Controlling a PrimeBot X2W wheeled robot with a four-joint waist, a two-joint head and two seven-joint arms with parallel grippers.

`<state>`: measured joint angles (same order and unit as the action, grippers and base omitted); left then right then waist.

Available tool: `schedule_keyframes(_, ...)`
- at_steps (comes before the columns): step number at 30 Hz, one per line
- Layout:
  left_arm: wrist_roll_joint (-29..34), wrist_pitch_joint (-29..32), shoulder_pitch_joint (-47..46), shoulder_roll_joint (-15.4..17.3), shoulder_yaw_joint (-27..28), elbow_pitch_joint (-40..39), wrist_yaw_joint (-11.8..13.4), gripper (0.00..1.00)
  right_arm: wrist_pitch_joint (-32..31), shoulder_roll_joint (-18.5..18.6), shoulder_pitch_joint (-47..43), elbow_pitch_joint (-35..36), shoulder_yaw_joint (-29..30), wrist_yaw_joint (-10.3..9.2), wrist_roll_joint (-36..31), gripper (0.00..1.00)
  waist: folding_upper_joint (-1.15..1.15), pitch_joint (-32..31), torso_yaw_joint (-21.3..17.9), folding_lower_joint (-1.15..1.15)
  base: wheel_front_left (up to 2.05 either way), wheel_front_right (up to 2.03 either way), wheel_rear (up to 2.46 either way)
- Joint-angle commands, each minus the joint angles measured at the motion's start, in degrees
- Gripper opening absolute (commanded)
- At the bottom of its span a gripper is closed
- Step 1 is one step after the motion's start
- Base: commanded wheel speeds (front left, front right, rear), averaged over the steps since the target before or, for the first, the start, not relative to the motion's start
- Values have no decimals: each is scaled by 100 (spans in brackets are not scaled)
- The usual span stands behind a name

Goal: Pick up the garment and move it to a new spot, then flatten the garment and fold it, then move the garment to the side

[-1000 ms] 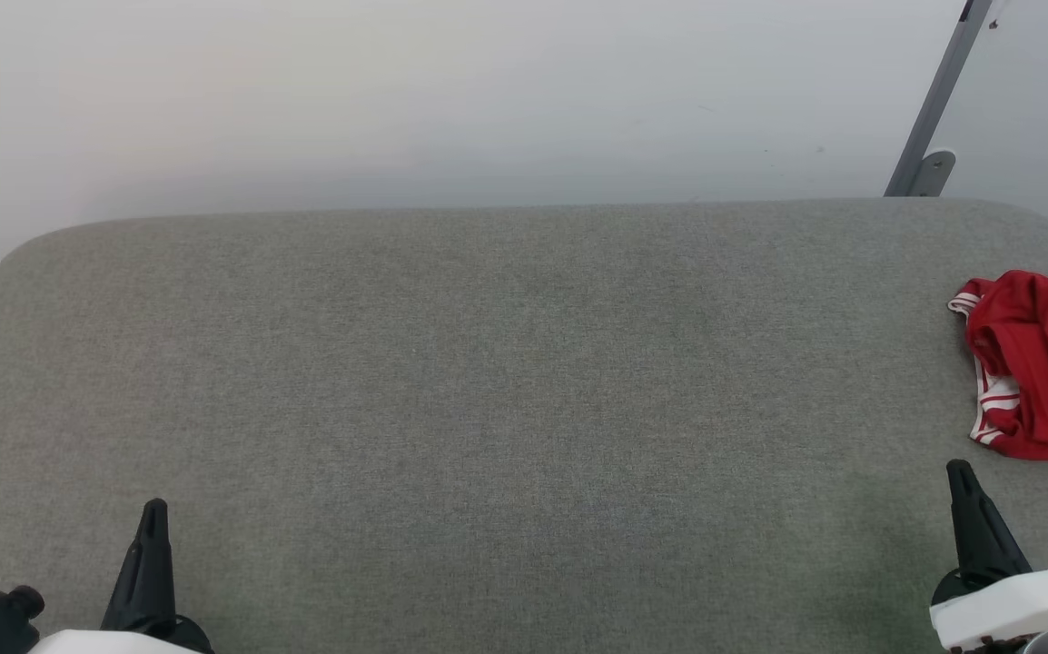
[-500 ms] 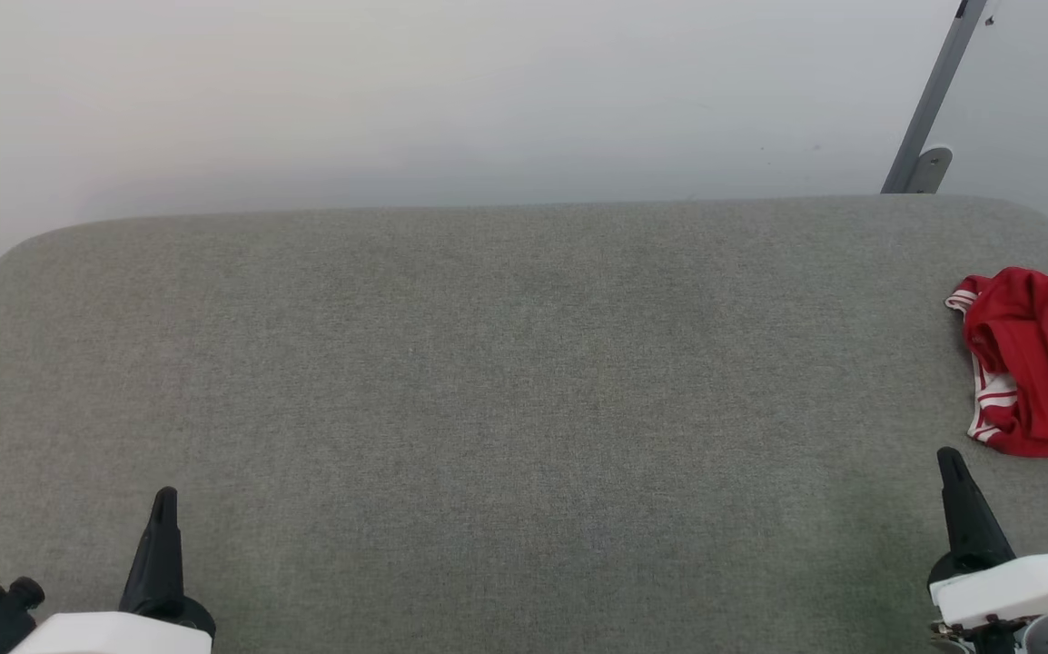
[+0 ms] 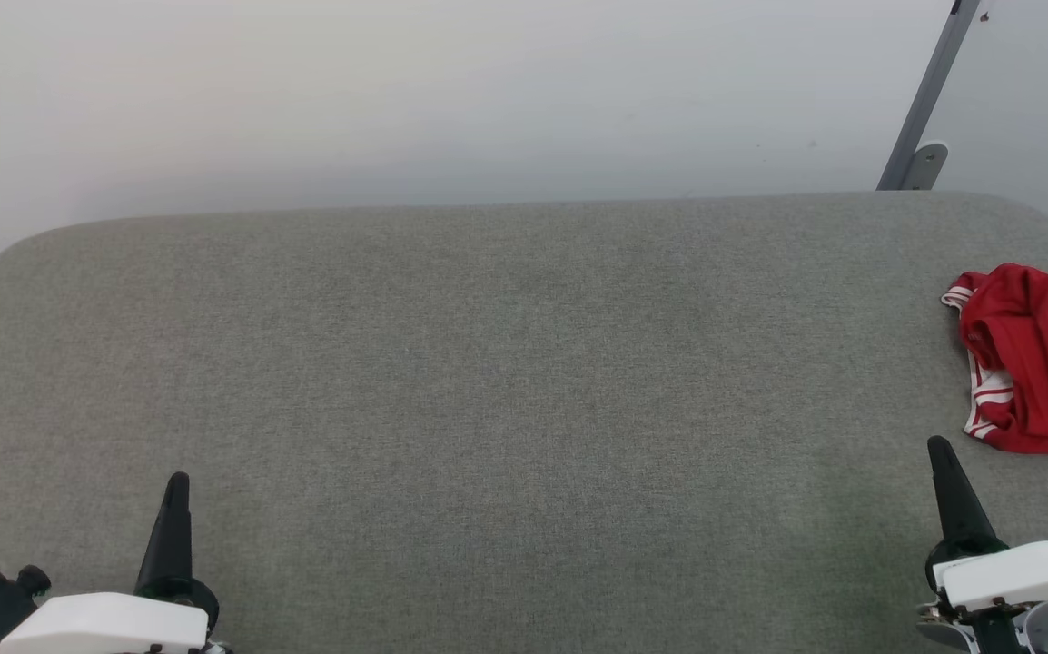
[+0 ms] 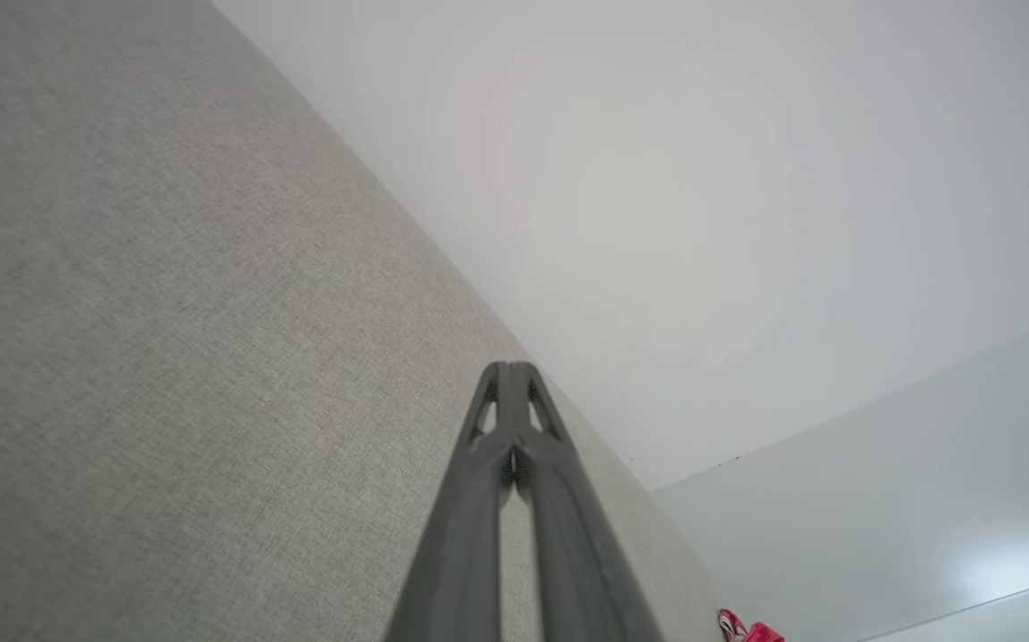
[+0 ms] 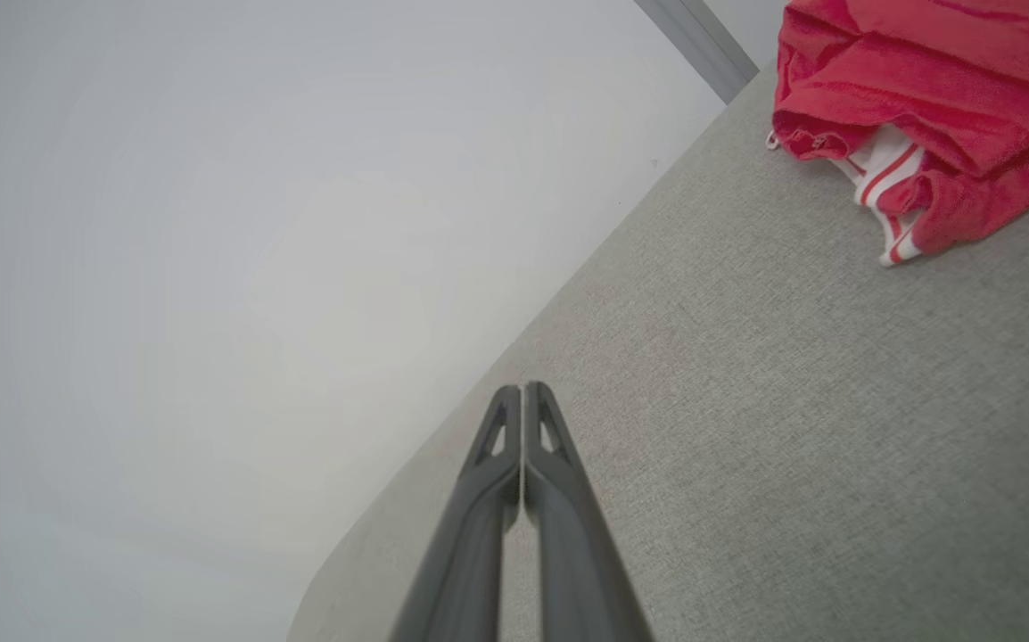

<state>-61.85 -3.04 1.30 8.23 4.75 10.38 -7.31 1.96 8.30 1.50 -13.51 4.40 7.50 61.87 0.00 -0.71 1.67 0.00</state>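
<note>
Red jersey T-shirt (image 3: 1037,363) with red-and-white striped trim is sitting way over at the right edge of the grey fabric-covered bench (image 3: 524,381), about halfway between near and far, partly cut off by the border of the head view. It's a rumpled bundle with layers lapped over each other and a bit of white striped edge poking out on its left side.

So how far along is this? Honestly, imo it could go either way. A shirt bunched up at the side fits a heap waiting to be picked up and carried to a new spot. It also fits a shirt that got folded (loosely) and pushed off to the side. The right wrist view shows some broad, flattish folds stacked on top, but the edges are messy, so I wouldn't call it a neat fold or a plain heap. What I can say is that it's not spread flat, it's at the side, and it's nowhere near the middle of the bench.

Grippers: the left gripper (image 3: 176,486) is at the near left and the right gripper (image 3: 940,450) at the near right, both pointing toward the far edge. Each has its two dark fingers pressed together tip to tip, which is clear in both wrist views, with nothing pinched between them. The right one is near the shirt, just short of its near-left corner, but not touching it. The left one is well apart from it, over the grey cloth.
</note>
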Motion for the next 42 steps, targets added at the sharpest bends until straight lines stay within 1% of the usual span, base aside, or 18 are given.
schedule_keyframes(1, -158, 27, -141, 12, 40, -34, -13, 0, -39, -2, 126, 36, 37, 0, 124, 0, 0, 1, -2, 0, 0, 0, 0)
schedule_keyframes(22, -1207, 361, -385, -179, 87, 108, -19, 0, -339, -198, 269, 4, 101, -1, 1171, 0, 0, 27, -50, 0, 0, 0, 0)
schedule_keyframes(42, -1980, 621, -553, -333, 129, 223, -24, 0, -564, -352, 371, -23, 153, -1, 1973, 0, 0, 50, -93, 0, 0, 0, 0)
